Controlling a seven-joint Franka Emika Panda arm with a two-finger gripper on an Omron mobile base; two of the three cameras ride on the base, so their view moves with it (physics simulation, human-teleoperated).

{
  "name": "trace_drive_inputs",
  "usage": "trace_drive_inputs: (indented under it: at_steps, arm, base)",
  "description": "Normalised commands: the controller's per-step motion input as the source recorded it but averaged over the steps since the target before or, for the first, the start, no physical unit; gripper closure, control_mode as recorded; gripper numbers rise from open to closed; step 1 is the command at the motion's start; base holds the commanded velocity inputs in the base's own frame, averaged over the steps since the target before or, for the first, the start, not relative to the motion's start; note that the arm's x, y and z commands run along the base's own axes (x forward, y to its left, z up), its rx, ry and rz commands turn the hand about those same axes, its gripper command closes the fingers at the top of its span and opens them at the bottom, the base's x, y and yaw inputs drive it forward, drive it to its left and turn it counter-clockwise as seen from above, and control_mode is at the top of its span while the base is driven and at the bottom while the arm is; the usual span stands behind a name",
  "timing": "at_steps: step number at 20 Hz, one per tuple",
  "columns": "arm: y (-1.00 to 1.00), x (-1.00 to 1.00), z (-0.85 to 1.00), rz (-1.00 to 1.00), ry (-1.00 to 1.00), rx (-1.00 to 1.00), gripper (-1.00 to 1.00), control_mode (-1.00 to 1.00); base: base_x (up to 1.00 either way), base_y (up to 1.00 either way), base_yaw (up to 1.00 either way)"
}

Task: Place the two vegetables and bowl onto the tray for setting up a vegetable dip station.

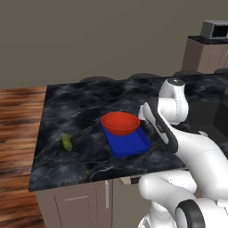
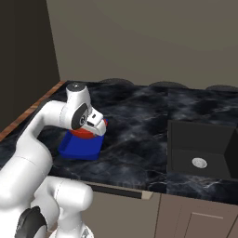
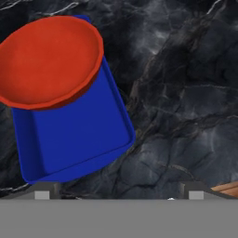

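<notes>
On the dark marble surface (image 1: 80, 111) the blue tray (image 1: 131, 146) lies near the front edge, and the red-orange bowl (image 1: 120, 123) sits on its far end, overhanging the rim at about 12 o'clock of the tray. Seen from the hand view, the bowl is empty and the tray's near half is bare blue floor; no vegetable lies in either container. The yellow-green pickle (image 1: 67, 142) rests on the surface well apart from the tray, at roughly 9 o'clock of it in the left base view. I cannot find the carrot piece in any picture.

The jaws stand wide apart and hold nothing; the gripper (image 2: 95, 123) hangs just beside the bowl, above the tray's right side.

Risks, as I judge them: the bowl takes up much of the tray and seems perched on the rim rather than seated flat, so a nudge from the arm swinging toward the pickle could tip or slide it off. The pickle is small and rounded, likely to roll away from closing jaws. With so little free floor left, a dropped vegetable may bounce over the low rim.
</notes>
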Motion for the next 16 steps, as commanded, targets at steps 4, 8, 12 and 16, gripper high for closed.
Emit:
trace_drive_inputs:
  at_steps: [4,8,12,16]
  arm:
    - [0.00,0.00,0.00,0.00,0.00,0.00,-1.00,-1.00]
    - [0.00,0.00,0.00,0.00,0.00,0.00,-1.00,-1.00]
    - [0.00,0.00,0.00,0.00,0.00,0.00,-1.00,1.00]
    - [0.00,0.00,0.00,0.00,0.00,0.00,-1.00,1.00]
  base:
    - [0.00,0.00,0.00]
    - [0.00,0.00,0.00]
    - [0.00,0.00,0.00]
    - [-0.15,-0.03,0.00]
